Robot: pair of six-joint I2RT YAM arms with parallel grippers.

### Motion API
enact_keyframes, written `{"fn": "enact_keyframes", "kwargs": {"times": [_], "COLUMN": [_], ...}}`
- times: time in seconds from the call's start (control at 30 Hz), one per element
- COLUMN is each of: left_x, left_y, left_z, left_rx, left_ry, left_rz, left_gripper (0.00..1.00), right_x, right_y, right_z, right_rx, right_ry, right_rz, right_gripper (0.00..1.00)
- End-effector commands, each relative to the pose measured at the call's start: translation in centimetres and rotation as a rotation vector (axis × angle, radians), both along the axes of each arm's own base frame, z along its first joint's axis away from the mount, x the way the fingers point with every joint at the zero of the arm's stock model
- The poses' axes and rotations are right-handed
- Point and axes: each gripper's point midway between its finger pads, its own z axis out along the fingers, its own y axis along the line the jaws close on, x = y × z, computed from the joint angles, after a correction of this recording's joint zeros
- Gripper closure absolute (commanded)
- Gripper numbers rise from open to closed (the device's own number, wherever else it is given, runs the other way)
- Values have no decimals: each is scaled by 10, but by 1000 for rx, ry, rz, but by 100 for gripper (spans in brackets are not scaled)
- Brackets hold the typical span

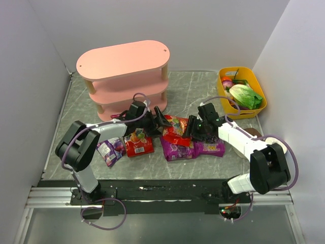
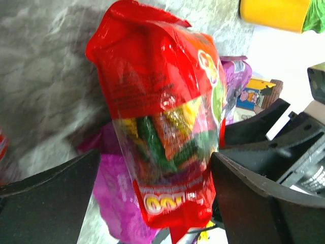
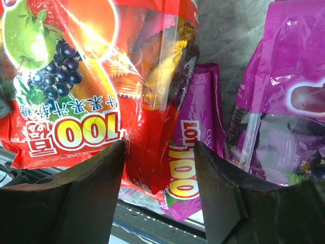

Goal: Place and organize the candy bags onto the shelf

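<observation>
Shelf (image 1: 123,61) is stood far left on the bench (image 1: 203,84), no bag seen on it; red candy bag (image 1: 175,127) is flanked mid-bench by spread left fingers (image 2: 51,198); whether right fingers (image 3: 86,193) pinch it cannot be told; it could be dropped by an early release

candy bags (image 1: 177,150) before shelf (image 1: 124,61), tub (image 1: 237,69) right
</observation>
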Motion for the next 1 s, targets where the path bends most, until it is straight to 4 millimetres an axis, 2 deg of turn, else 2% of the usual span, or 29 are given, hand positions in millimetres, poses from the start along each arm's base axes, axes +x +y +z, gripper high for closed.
{"fn": "enact_keyframes", "kwargs": {"times": [0.0, 0.23, 0.27, 0.37, 0.4, 0.47, 0.5, 0.57, 0.6, 0.67, 0.83, 0.97], "left_x": [13, 16, 15, 12, 12, 10, 9, 6, 5, 2, -11, -21], "left_y": [-12, -26, -28, -32, -32, -34, -34, -36, -36, -39, -47, -51], "left_z": [2, 5, 4, 9, 10, 17, 17, 26, 28, 36, 57, 88], "left_rx": [-63, -92, -91, -77, -65, -55, -36, -27, -20, -6, 32, 38], "left_ry": [41, 24, 21, 3, -13, -41, -53, -89, -99, -136, -233, -372], "left_rz": [18, 2, -5, -16, -15, -23, -26, -38, -40, -47, -71, -96], "left_gripper": [4, 3, 12, 23, 32, 40, 50, 58, 66, 74, 78, 79], "right_x": [-30, -28, -28, -27, -27, -24, -24, -22, -21, -19, -12, -6], "right_y": [-22, -26, -27, -27, -29, -29, -29, -29, -29, -31, -38, -46], "right_z": [-24, -18, -17, -10, -7, 2, 5, 16, 20, 33, 61, 86], "right_rx": [-106, -121, -124, -121, -125, -117, -117, -106, -104, -102, -95, -85], "right_ry": [103, 65, 59, 31, 25, -6, -15, -44, -54, -87, -161, -228], "right_rz": [30, 47, 48, 50, 46, 39, 34, 27, 21, 8, -38, -91], "right_gripper": [38, 38, 38, 37, 36, 35, 34, 31, 28, 25, 17, 15]}}
